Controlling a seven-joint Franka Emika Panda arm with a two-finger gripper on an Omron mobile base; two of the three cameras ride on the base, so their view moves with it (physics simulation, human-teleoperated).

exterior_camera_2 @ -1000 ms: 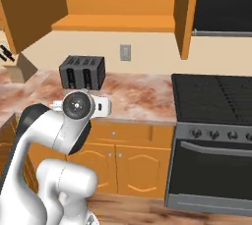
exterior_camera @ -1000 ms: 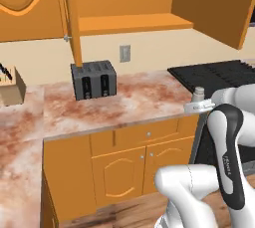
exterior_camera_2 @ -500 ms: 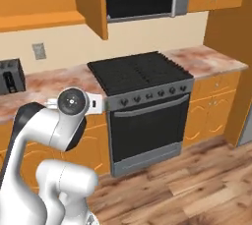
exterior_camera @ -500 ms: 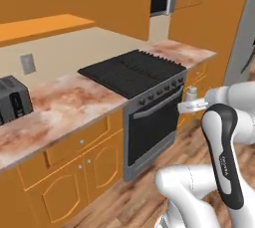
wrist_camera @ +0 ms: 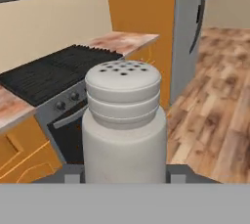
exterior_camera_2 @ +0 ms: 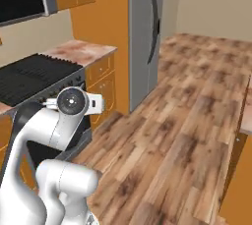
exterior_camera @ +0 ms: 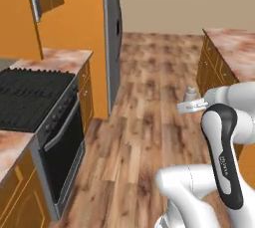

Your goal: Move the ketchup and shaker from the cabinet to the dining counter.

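- The gripper [wrist_camera: 124, 179] pinches the shaker [wrist_camera: 124, 125] low on its body, one jaw on either side, and carries it upright in the air, perforated cap uppermost.
- In the left base view the shaker [exterior_camera: 191, 92] shows as a small pale cap above the hand, well clear of the floor [exterior_camera: 149, 102].
- The step in hand appears to be carrying the shaker across the room to the counter [exterior_camera: 234, 48], whose marble top runs along the right.
- To do it well, keep the hand level so the shaker stays upright, and leave the grip unchanged until its base rests on the marble.
- Bring it in higher than the counter's near edge, then lower it well inside the slab, not on the rim.
- Open wooden floor lies ahead, giving room to drive.
- To the left stand the stove [exterior_camera: 35, 92] and a tall grey fridge [exterior_camera: 112, 38]; their corners and the oven handle are the edges to avoid when turning.
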